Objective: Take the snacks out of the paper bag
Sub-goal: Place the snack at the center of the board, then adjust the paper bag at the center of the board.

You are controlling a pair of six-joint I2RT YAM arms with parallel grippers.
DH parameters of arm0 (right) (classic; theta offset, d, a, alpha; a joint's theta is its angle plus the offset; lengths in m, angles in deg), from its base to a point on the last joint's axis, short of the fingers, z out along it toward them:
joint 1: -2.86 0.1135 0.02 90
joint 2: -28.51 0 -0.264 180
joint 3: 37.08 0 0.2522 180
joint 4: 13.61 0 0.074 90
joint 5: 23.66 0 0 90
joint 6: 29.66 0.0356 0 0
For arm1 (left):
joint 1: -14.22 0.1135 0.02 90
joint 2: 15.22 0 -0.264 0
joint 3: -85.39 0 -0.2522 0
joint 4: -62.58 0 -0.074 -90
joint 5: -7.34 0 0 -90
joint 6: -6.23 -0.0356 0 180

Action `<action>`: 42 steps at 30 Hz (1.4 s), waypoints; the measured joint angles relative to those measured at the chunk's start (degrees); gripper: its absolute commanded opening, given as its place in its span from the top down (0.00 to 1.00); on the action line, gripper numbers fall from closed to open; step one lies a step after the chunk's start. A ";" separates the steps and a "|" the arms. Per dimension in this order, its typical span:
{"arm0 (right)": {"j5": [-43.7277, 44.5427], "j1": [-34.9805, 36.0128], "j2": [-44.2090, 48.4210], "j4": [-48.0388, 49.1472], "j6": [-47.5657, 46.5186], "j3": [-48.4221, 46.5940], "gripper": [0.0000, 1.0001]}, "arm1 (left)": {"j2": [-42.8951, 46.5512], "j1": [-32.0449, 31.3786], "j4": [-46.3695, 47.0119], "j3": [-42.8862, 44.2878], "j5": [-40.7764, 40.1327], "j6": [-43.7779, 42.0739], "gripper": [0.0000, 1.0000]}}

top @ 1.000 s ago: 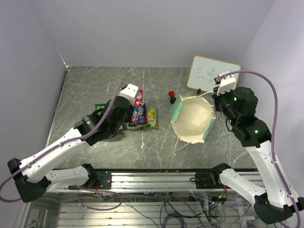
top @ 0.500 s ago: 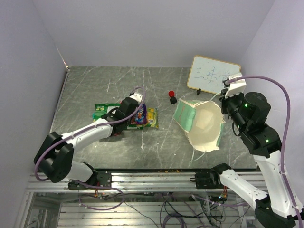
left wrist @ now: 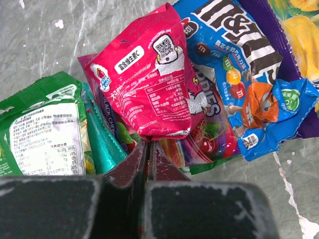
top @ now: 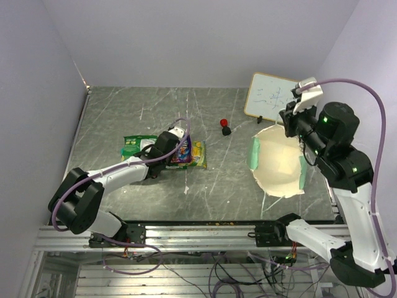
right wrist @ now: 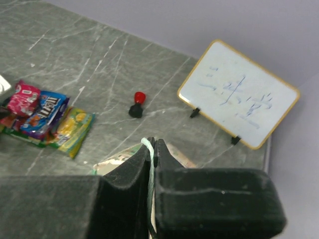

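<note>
Several snacks (top: 189, 152) lie in a pile on the grey table, left of centre. In the left wrist view I see a pink packet (left wrist: 149, 84), a blue M&M's packet (left wrist: 234, 64), a green one (left wrist: 40, 129), a teal one (left wrist: 102, 144) and a yellow one (left wrist: 299, 30). My left gripper (left wrist: 147, 144) is shut on the lower edge of the pink packet, low at the pile (top: 177, 141). My right gripper (top: 286, 124) is shut on the cord of the paper bag (top: 279, 167). The bag hangs lifted, its tan inside facing the camera, with no packet showing inside. The rim shows under the fingers (right wrist: 117, 162).
A white board with writing (top: 273, 96) stands at the back right, close behind the bag; it also shows in the right wrist view (right wrist: 239, 92). A small red-and-black knob (top: 224, 126) sits between the pile and the bag. Another green packet (top: 133, 144) lies left of the pile.
My right arm has carried the bag to the right, away from the knob. My left arm has stretched out and lowered the pink packet from upright onto the pile.
</note>
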 measured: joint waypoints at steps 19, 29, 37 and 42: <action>6.88 -0.02 -12.76 -16.85 29.46 -17.94 1.00 | 2.05 0.63 -13.97 5.20 3.10 5.46 0.42; 10.10 -9.90 -18.60 -20.61 37.20 -11.82 1.00 | 9.75 0.63 -20.98 15.98 6.08 8.07 0.25; 14.53 -23.19 -11.87 -20.98 29.81 -1.29 1.00 | 11.67 0.63 -25.31 25.29 8.83 10.19 0.24; 22.60 -24.24 -7.30 -24.00 28.94 4.02 0.99 | 11.63 0.63 -27.71 29.81 9.64 10.40 0.23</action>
